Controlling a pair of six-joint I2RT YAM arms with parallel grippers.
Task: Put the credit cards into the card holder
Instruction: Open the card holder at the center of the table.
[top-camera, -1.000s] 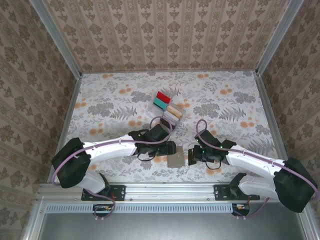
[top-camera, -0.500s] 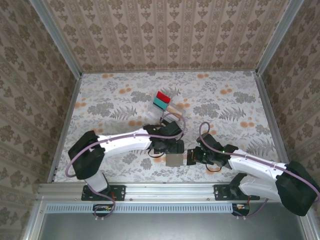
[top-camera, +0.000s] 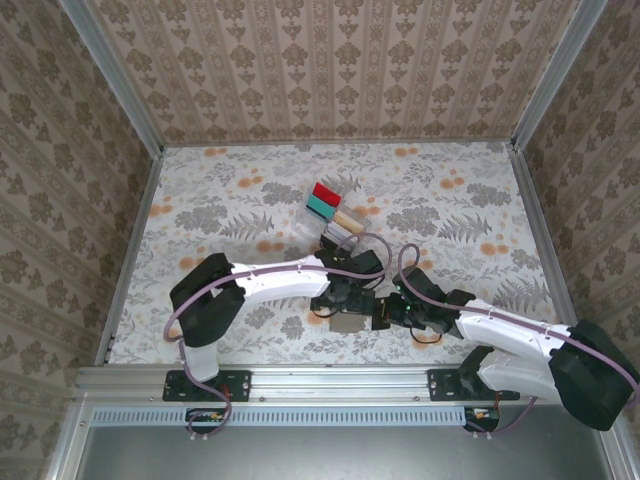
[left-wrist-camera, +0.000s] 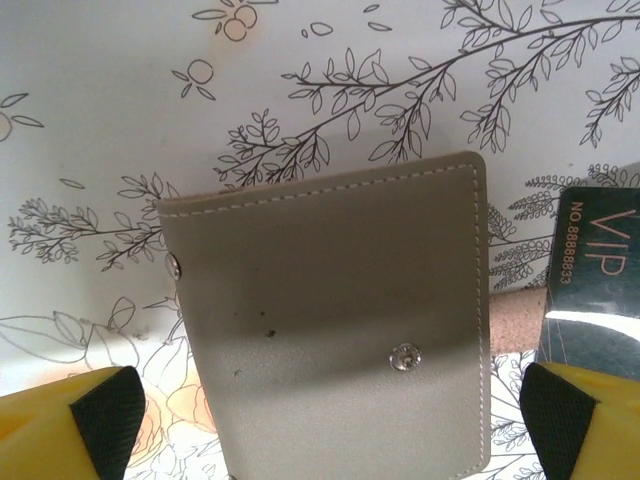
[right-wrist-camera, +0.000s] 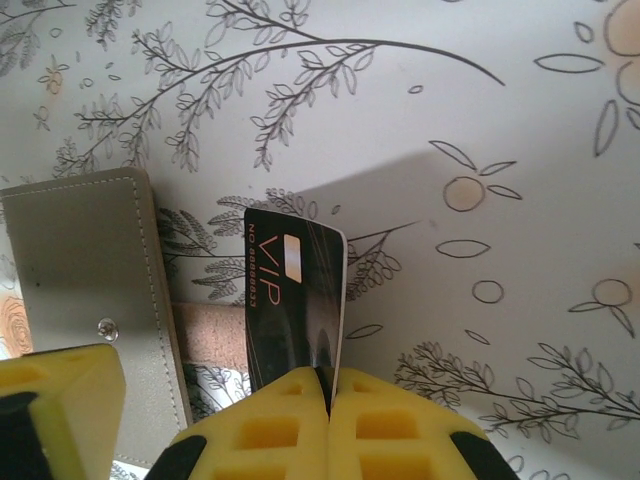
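Swung in from the left over the last second, the left gripper (top-camera: 349, 299) now hangs over the card holder (left-wrist-camera: 330, 300), its jaws spread wide and empty on either side of it. The grey-brown card holder lies flat on the desk (top-camera: 230, 200) near the front edge, with snap studs showing. Just beside its edge, the right gripper (right-wrist-camera: 327, 405) has its jaws clamped on a dark card (right-wrist-camera: 295, 300) marked VIP. Farther back, a clear rack (top-camera: 352, 232) holds a red card (top-camera: 325, 190), a teal card (top-camera: 320, 206) and a tan card (top-camera: 347, 219).
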